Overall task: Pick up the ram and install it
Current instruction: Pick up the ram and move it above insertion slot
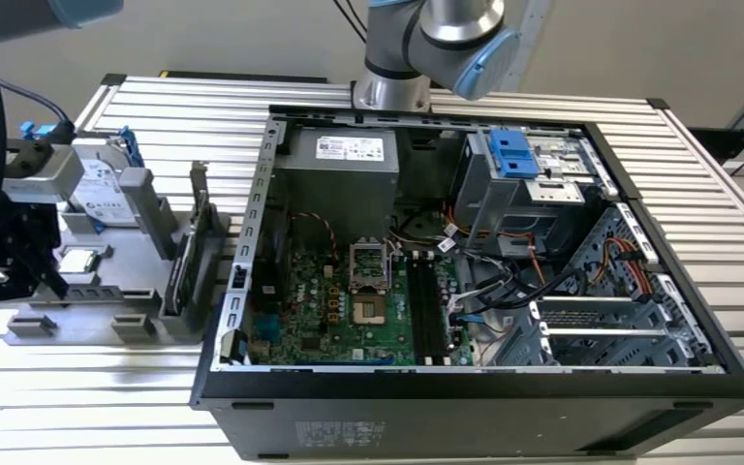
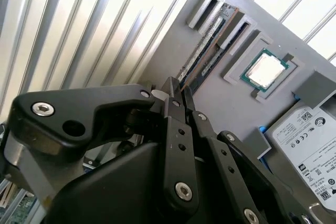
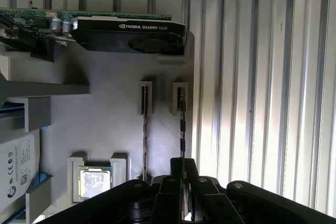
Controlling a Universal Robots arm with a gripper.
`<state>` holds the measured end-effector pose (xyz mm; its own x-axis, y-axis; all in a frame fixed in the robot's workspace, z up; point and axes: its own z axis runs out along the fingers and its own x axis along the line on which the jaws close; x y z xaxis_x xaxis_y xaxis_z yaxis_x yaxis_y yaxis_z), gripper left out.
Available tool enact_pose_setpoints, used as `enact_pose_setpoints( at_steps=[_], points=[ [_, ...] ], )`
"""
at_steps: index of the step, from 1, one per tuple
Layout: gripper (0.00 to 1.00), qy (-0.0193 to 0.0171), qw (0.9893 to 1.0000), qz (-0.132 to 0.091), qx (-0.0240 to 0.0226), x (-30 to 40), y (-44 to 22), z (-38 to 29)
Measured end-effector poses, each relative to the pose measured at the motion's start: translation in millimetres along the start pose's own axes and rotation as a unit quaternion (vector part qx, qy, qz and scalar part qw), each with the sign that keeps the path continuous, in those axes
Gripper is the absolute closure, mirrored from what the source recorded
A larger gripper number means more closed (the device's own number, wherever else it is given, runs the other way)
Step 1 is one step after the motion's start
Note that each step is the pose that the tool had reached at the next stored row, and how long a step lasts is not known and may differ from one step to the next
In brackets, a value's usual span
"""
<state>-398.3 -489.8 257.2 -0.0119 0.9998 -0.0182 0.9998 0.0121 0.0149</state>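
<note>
The gripper (image 3: pixel 181 167) hangs over a grey parts tray (image 3: pixel 115 124) with its black fingers (image 3: pixel 174 169) drawn narrow, closed on the near end of the ram (image 3: pixel 181 129). The ram is a long, thin, dark stick standing on edge in a slot of the tray, and it runs straight out from between the fingertips to a raised grey bracket at its far end. It is the stick nearest the tray's edge, just beside the slatted aluminium table (image 3: pixel 262 77).

A second memory stick (image 3: pixel 145 140) stands parallel in the neighbouring slot, apart from the fingers. Beyond it a square processor chip (image 3: pixel 94 182) lies flat in its own recess, and next to that a silver hard drive (image 3: pixel 16 171) with a white label. A graphics card (image 3: pixel 126 27) stands along the tray's far side.

In the exterior view the tray sits at the exterior view's left, beside an open black computer case (image 1: pixel 476 397) lying on its side. Its green motherboard (image 1: pixel 333 310) faces up, with long black memory slots (image 1: pixel 430 310) well apart from the ram.
</note>
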Motion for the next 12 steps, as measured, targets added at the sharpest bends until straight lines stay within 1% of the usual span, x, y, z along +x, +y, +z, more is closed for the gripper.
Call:
enact_pose_setpoints(
  at_steps=[12],
  points=[
    [1.0, 0.0001, 1.0, 0.0, -0.0001, -0.1, 0.1, -4.2]
  ],
)
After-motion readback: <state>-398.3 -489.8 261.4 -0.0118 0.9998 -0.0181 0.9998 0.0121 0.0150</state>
